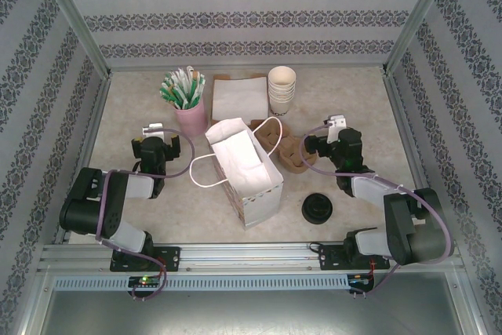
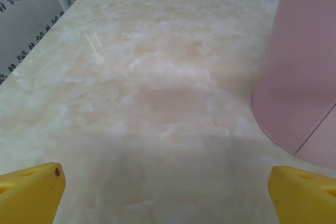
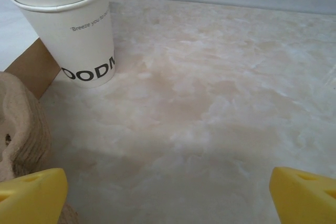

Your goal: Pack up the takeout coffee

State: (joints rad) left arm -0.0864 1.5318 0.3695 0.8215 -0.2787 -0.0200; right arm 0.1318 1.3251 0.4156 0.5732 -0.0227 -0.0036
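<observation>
Your left tool [image 2: 168,195], right tool [image 3: 168,195]: both wide, empty.
Left beside pink cylindrical holder [image 2: 302,72]; right near stacked white paper cups [image 3: 73,30].

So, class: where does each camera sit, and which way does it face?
Top: above and behind, looking down at the table; left arm and right arm show.
Left wrist: low, facing the pink cup; open left claw below.
Right wrist: low, facing the stacked cups; open right claw below.
Shared: top and right wrist both show those cups.
</observation>
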